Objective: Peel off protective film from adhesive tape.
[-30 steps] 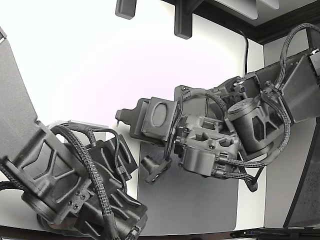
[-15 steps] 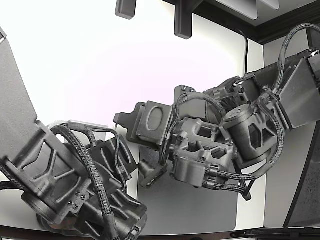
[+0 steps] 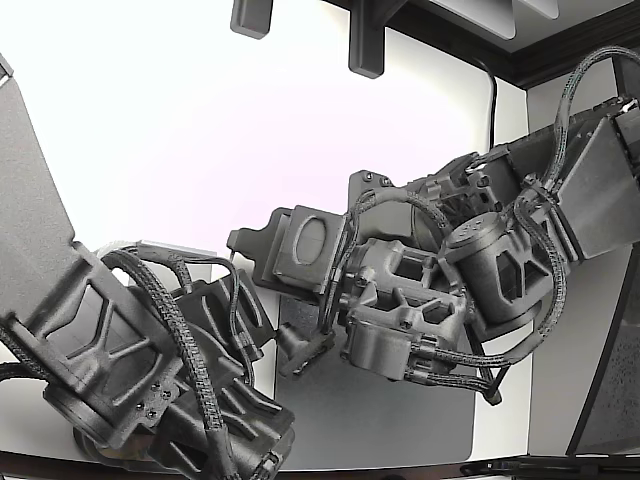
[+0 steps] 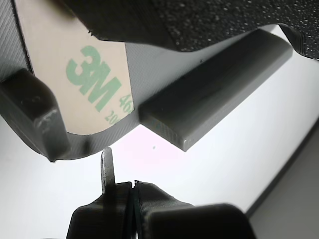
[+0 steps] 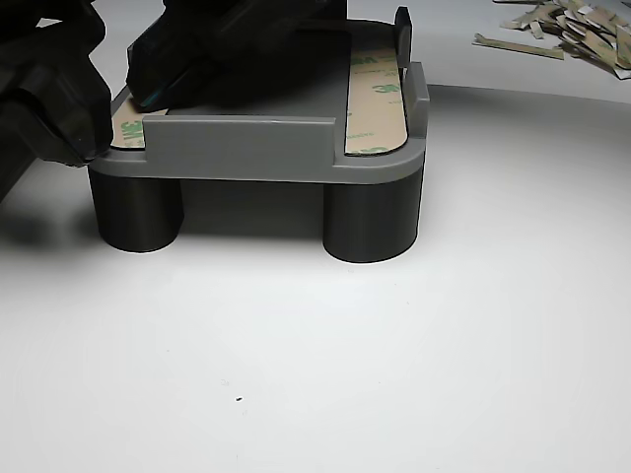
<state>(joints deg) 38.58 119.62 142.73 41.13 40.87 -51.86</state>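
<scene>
A grey fixture (image 5: 246, 148) on two round legs carries two tan tape strips with green 3M print. One strip (image 5: 377, 99) lies bare on the other view's right. The other strip (image 5: 124, 126) is partly covered. In the wrist view this strip's film (image 4: 87, 84) lies flat, its rounded end close to my gripper (image 4: 132, 186). The jaws are closed together with nothing seen between them, and a thin tip (image 4: 106, 162) stands just off the fixture's edge. In the other view my gripper (image 5: 87, 148) sits at that strip's corner.
A second black gripper (image 5: 227, 39) rests on top of the fixture, seen as a rough black pad (image 4: 224, 20) in the wrist view. A pile of peeled film scraps (image 5: 567, 25) lies far right. Two arms (image 3: 410, 300) crowd a dark mat (image 3: 400, 410) in the exterior view.
The arm on the exterior view's right has moved left and slightly down towards the other arm. In the last half second it has barely moved.
</scene>
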